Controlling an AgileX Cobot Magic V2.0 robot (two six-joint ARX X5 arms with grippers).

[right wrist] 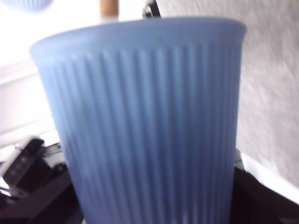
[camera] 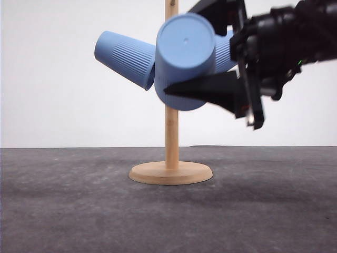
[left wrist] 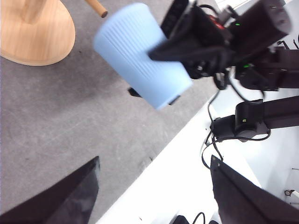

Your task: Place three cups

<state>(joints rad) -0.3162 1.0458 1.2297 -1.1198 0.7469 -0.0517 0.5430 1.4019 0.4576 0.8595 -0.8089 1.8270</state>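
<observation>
Front view: tall wooden stand with round base (camera: 171, 173), two light-blue ribbed cups already hung on its pegs (camera: 125, 58), third light-blue ribbed tapered cup (camera: 181, 60) pinched in black right gripper (camera: 210, 92), level with upper post. Long axis near horizontal, flat bottom toward camera, mouth toward stand. Left gripper (left wrist: 154, 191) spread, empty, farther off.

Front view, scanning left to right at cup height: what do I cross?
Cup hung on the stand's left peg → cup held in front of the wooden stand, whose post shows below it → right gripper, shut on that cup. A third cup behind hangs on the stand's right peg.
</observation>
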